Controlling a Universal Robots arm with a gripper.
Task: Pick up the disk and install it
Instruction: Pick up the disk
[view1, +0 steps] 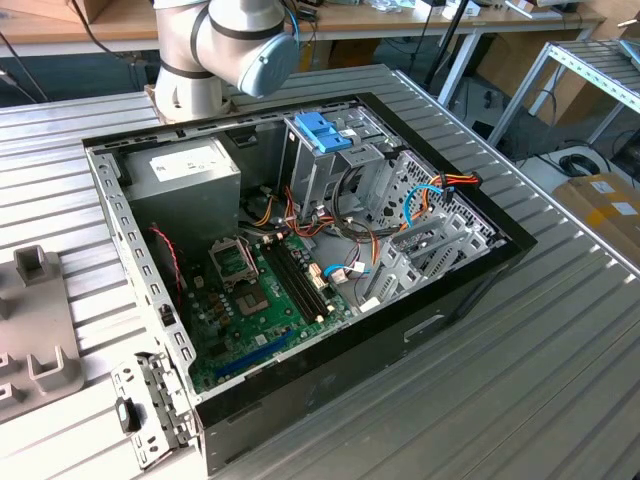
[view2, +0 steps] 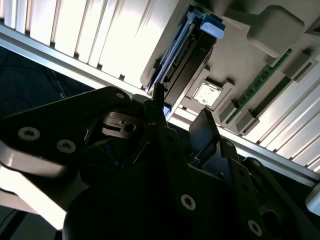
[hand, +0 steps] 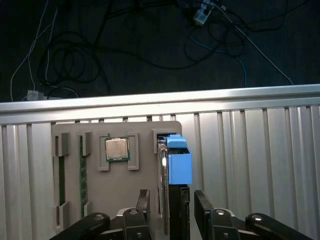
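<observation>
Two black fingers (hand: 144, 202) of the gripper (hand: 171, 196) are spread apart and sit on either side of the disk (hand: 176, 167) in the first wrist view. So it's open and straddling the thing, not clamped on it; as far as I can see there's a sliver of gap on each side.

The disk is standing on its edge in a slot of a grey holder tray (hand: 142, 129). Its blue carrier end is the far end from the gripper, and the dark body and a shiny metal edge run in between the fingers. The same tray has a square processor chip (hand: 116, 148) in its own pocket just beside the disk slot, and a green memory stick (hand: 82, 172) in a narrow groove further over. The tray lies flat on the ribbed metal table (hand: 250, 150), near its edge, with loose cables (hand: 125, 50) on the dark floor beyond.

The second wrist view has the same setup at a slant: gripper (view2: 182, 100) spread, disk (view2: 187, 60) edge-on in the tray (view2: 245, 45), chip (view2: 205, 94) next to it.

Over in the exterior view, the opened computer case (view1: 420, 330) lies on its side on the table (view1: 540, 400). The motherboard (view1: 260, 290) faces up, there's a blue bracket (view1: 322, 132) on top of the metal drive cage, and a grey power supply box (view1: 185, 170) sits in the corner near the arm's base (view1: 200, 60).
</observation>
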